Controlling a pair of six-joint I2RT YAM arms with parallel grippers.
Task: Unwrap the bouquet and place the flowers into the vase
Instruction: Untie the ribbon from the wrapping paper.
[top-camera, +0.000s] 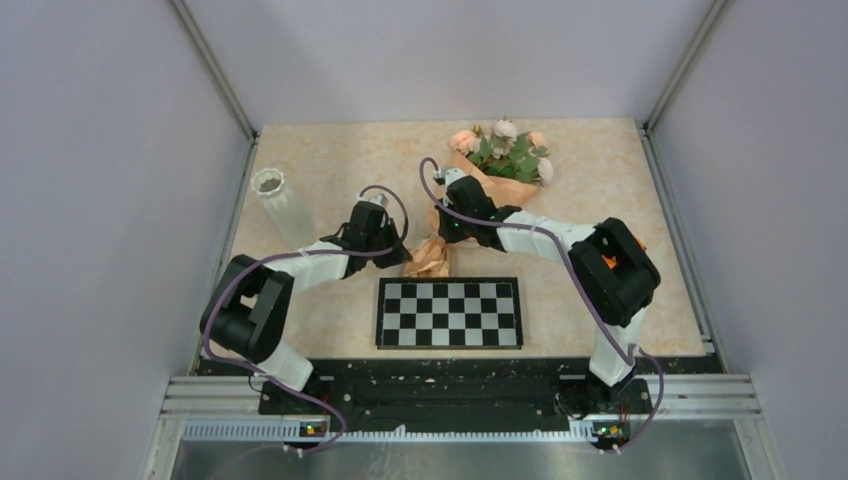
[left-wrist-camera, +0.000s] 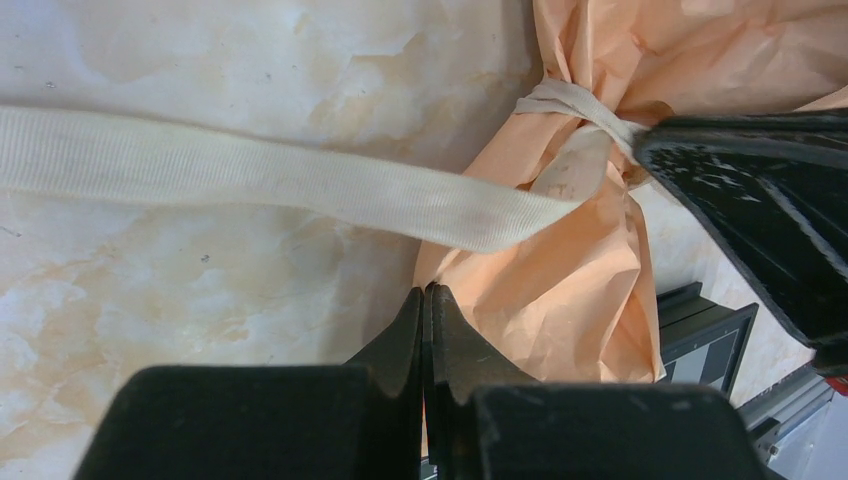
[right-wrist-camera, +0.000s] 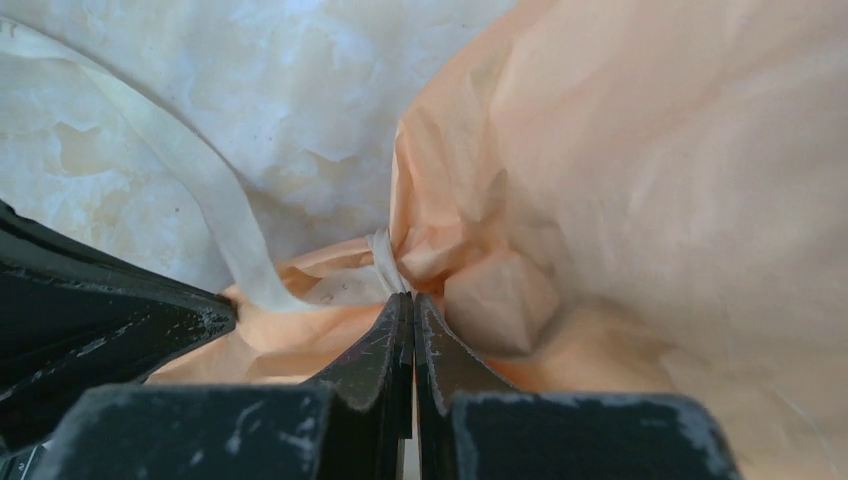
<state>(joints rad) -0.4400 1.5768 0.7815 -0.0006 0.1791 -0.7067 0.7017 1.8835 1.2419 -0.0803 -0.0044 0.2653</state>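
Left gripper (left-wrist-camera: 425, 298): jaws closed, tips at the bouquet's (left-wrist-camera: 560, 290) paper edge. Right gripper (right-wrist-camera: 411, 300): jaws closed at the knotted ribbon (right-wrist-camera: 215, 200), hold unclear.

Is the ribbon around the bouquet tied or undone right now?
Tied: the cream ribbon cinches the neck of the paper wrap, one loose tail trailing across the table.

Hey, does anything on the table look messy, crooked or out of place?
The bouquet lies on its side with its cream ribbon half undone: one long tail trails loose across the table, while a loop still cinches the crumpled paper at the neck. The vase looks upright, and nothing is spilled.
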